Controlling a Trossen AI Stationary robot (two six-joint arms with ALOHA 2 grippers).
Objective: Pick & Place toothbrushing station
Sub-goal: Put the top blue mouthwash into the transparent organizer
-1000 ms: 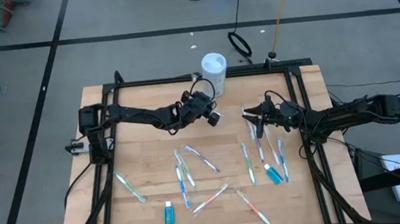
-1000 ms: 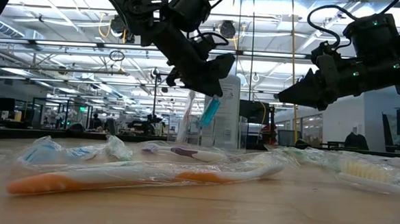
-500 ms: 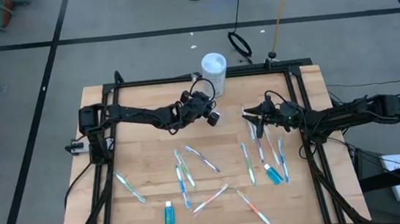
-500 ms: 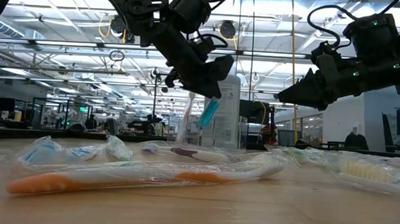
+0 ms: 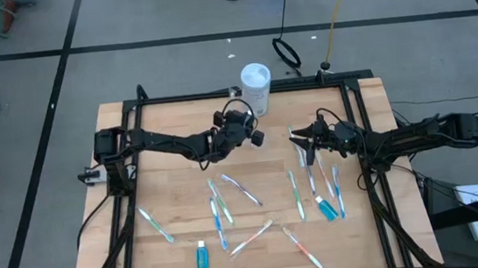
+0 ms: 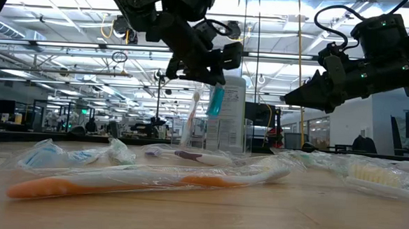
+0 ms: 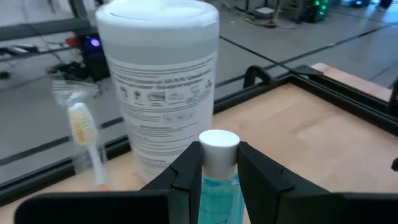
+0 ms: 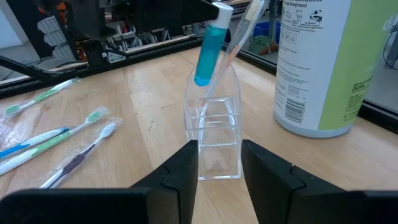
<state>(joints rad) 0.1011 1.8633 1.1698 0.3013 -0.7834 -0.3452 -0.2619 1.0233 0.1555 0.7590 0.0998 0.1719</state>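
Your left gripper (image 6: 218,59), clamped on the blue tube (image 8: 208,46), has swung it upright over the clear holder (image 8: 214,127) by the white-capped container (image 8: 317,62): insertion looks near. Right gripper (image 8: 217,155) waits, fingers apart.

Overhead looks down; low level; wrists close, sharing white-capped container (image 7: 158,87).

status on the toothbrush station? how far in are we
Done: one toothbrush stands in the clear holder. In hand: the left gripper holds a blue tube tilted at the holder's mouth, not released. The right gripper hovers open nearby. Left: wrapped toothbrushes and two more blue tubes lie on the table.
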